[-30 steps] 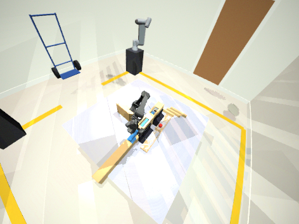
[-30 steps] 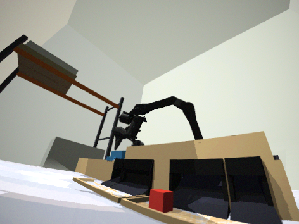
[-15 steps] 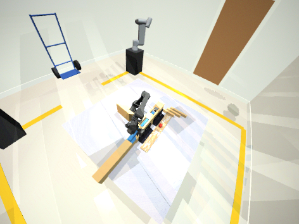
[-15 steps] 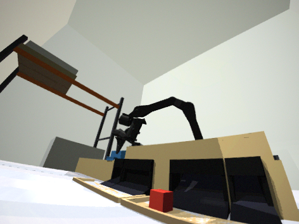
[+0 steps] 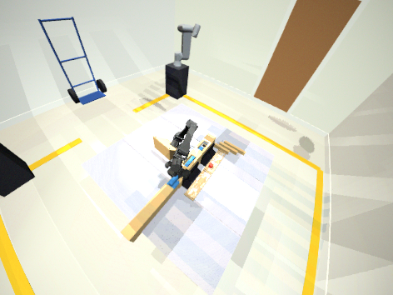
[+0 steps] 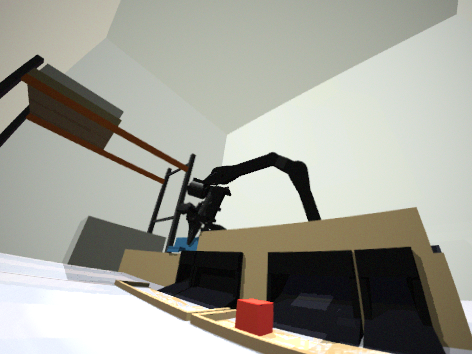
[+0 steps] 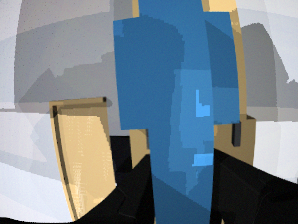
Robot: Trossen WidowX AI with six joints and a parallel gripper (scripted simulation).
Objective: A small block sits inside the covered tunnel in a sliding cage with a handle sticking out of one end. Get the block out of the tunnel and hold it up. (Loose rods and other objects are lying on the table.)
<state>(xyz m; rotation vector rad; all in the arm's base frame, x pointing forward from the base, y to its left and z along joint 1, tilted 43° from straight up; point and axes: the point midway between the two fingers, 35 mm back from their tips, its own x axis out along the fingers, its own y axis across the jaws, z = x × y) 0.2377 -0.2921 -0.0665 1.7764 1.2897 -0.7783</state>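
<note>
The gripper [image 5: 175,174] [image 6: 190,242] [image 7: 180,159] is clamping the blue bar [image 5: 173,182] [image 6: 185,244] [image 7: 182,100].
The bar is sticking out beside the wooden housing's [image 5: 209,139] [image 6: 310,232] [image 7: 246,150] end; outside the housing, the small red block [image 5: 211,165] [image 6: 254,317] is resting on a shallow tray [image 5: 216,159] [image 6: 212,324].

Seen from above, at mid-floor: black arm [image 5: 189,135] [image 6: 265,162], bent, with gripper [image 5: 176,176] [image 6: 192,240] [image 7: 180,159] down at a blue piece [image 5: 173,182] [image 6: 186,244] [image 7: 175,75] by the near end of a wooden housing [image 5: 211,142] [image 6: 310,232] [image 7: 245,155]. Alongside, red block [image 5: 211,166] [image 6: 254,316] on a narrow, shallow tray [image 5: 201,183] [image 6: 155,299] [image 7: 85,155]. Farther back, blue hand truck [image 5: 73,59] near the wall, grey robot arm [image 5: 186,46] upright on a black pedestal [image 5: 176,81], and brown door [image 5: 305,54] to the right.
</note>
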